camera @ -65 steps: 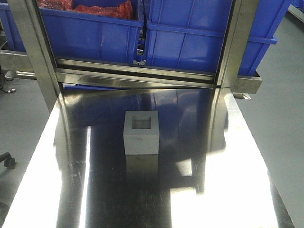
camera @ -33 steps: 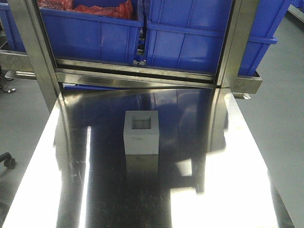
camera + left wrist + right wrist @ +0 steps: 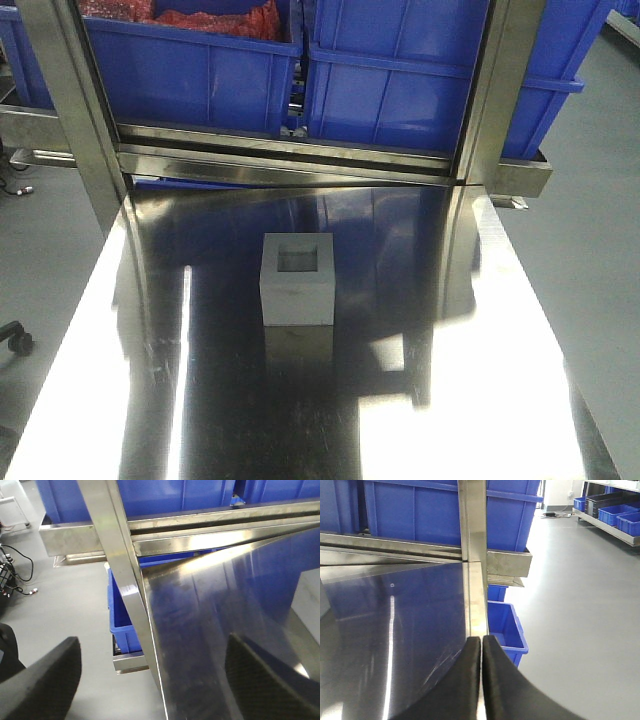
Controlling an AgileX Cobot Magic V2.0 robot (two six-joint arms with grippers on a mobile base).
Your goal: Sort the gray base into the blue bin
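One gray base (image 3: 297, 290) on one table (image 3: 210, 400); two blue bins (image 3: 190, 75) (image 3: 400, 85) behind.

I see a polished steel table (image 3: 470, 400), its top mirroring the lights and the blue behind it. The gray base (image 3: 297, 283) stands on it near the middle, recessed window facing up. Beyond the far edge, a steel shelf (image 3: 290, 160) carries blue bins (image 3: 400, 85) side by side.
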